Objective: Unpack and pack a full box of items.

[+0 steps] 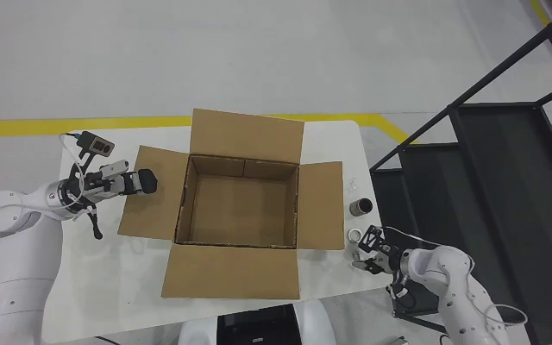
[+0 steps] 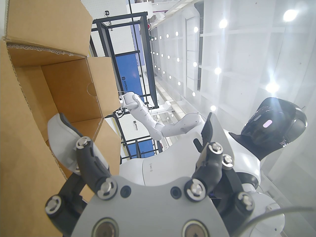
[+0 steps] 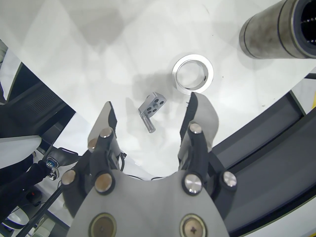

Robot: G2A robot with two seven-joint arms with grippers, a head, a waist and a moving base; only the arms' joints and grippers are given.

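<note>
A white surface (image 1: 112, 267) with rounded corners carried an open cardboard box (image 1: 241, 207) at its middle. All four flaps were folded out flat and the brown bottom was in plain sight.

At 9 o'clock from the box, the left tool (image 1: 142, 182) hung over the outer edge of the left flap. In the left wrist view this tool (image 2: 134, 124) was released, its fingers wide apart with nothing between them, beside the box wall.

At 3 o'clock from the box, a linear bearing (image 1: 361, 206) stood on the surface. A metal ring (image 1: 354, 235) lay just beside it, toward 4 o'clock. The right tool (image 1: 369, 250) hovered near the surface's edge at 4 o'clock.

In the right wrist view the right tool (image 3: 151, 99) was also released, one finger on either side of a small metal bracket (image 3: 154, 103) with a pin, which lay on the surface untouched.

Around the surface was a pale grey floor (image 1: 259, 52) crossed by a yellow line (image 1: 86, 126). Black steps (image 1: 492, 164) with a rail stood at 3 o'clock. Overhead, rows of ceiling lights (image 2: 223, 23) shone.
</note>
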